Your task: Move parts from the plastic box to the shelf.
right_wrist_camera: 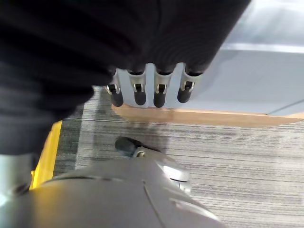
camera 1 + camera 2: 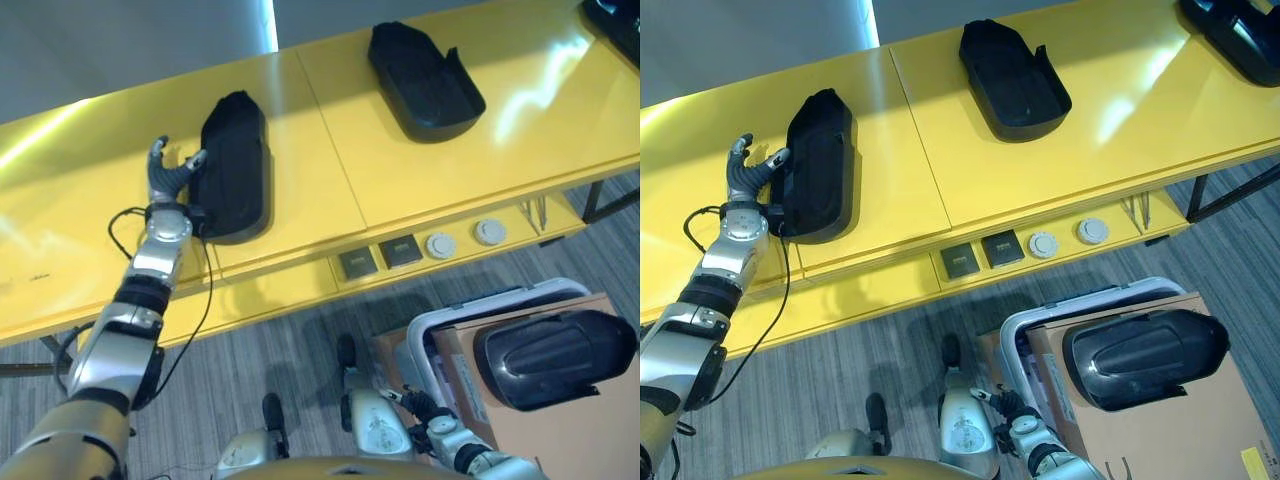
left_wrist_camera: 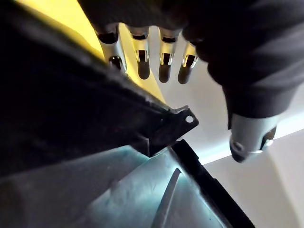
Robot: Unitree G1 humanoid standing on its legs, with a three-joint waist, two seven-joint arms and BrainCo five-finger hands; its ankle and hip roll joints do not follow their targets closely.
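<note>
Right hand (image 2: 425,405) sits lowest in your head views, down by the floor near the white plastic box (image 2: 430,335); in its wrist view the fingers (image 1: 137,92) hang straight, holding nothing.

You've got one black part (image 2: 555,355) lying on brown cardboard (image 2: 560,430) on top of that box, well apart from both hands.

Your left hand (image 2: 170,175) is up on the yellow shelf (image 2: 330,130), at the left side of a black part (image 2: 232,165) that lies near the shelf's front edge, left of the seam between the two panels. Fingers (image 3: 164,66) are spread and relaxed, not curled round anything. Thumb tip reaches toward the part's left rim; whether it actually touches, you can't tell from the head views. In the left wrist view the part's dark edge with a small tab and hole (image 3: 189,118) runs just under the fingers, with yellow shelf showing between.

Second black part (image 2: 422,80) lies on the right panel toward the shelf's back edge, well clear of the left hand. Third dark part (image 2: 1235,35) is cut off at the shelf's far right corner.

Below the shelf's front edge you see a lower shelf with two small dark boxes and two round white objects on it.
</note>
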